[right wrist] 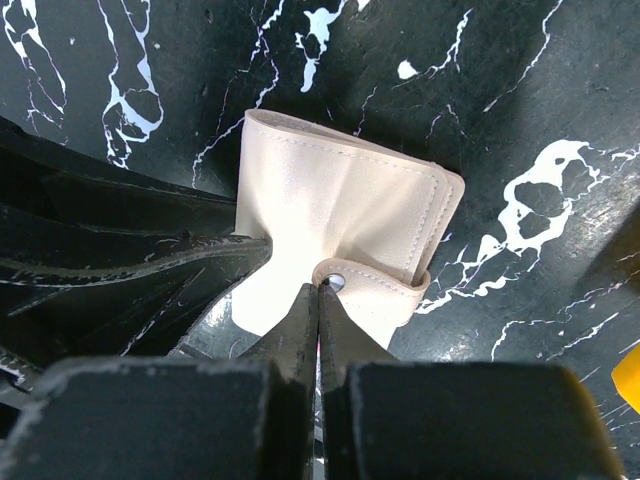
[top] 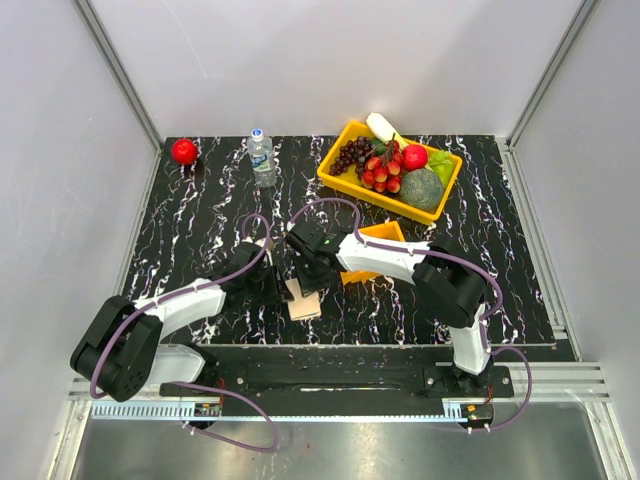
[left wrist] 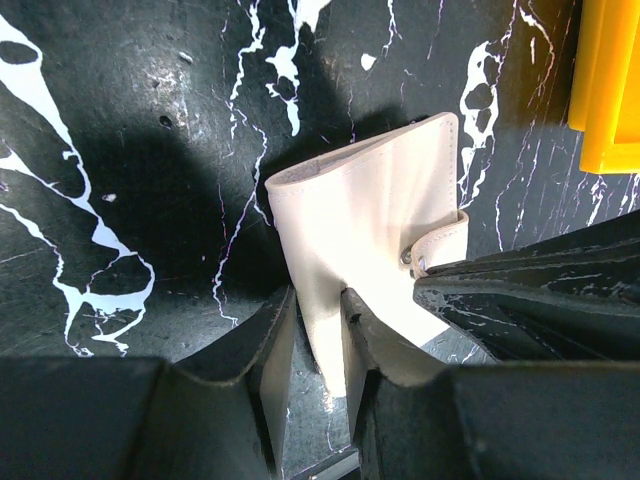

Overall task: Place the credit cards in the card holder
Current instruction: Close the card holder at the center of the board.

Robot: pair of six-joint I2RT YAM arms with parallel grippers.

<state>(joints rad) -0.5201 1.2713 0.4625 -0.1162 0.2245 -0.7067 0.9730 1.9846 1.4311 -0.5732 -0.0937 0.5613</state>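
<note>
1. Left gripper (left wrist: 318, 300): the jaws are part closed on the left edge of the holder (right wrist: 335, 195). One panel stands between the fingers.
2. Right gripper (right wrist: 320, 290): the jaws are fully closed and pinch the tab (right wrist: 380, 285) at its snap.
3. The holder lies on the table (top: 200, 220), near the centre, between the two grippers. The small orange tray (top: 388, 231) is just right of it. No card shows in any view, and the right arm hides part of the orange tray.
4. Farther back are a bottle (top: 262, 158) at centre-left, a yellow fruit tray (top: 350, 188) at the right and an apple (top: 184, 151) at the far-left corner.

CAUTION, probable faults:
- The tab is thin and held at its tip only. A sharp pull can slip it from the right jaws.
- The left jaws hold one panel by its edge. If the snap resists, the holder can twist or drag out of that grip.
- If the arms pull on different lines, the holder can lift off the table and fold shut.
- The fingers work close together, so a sideways correction can bring them into contact.

Markings: the holder shows no print or logo. The bottle label is too small for you to read.
</note>
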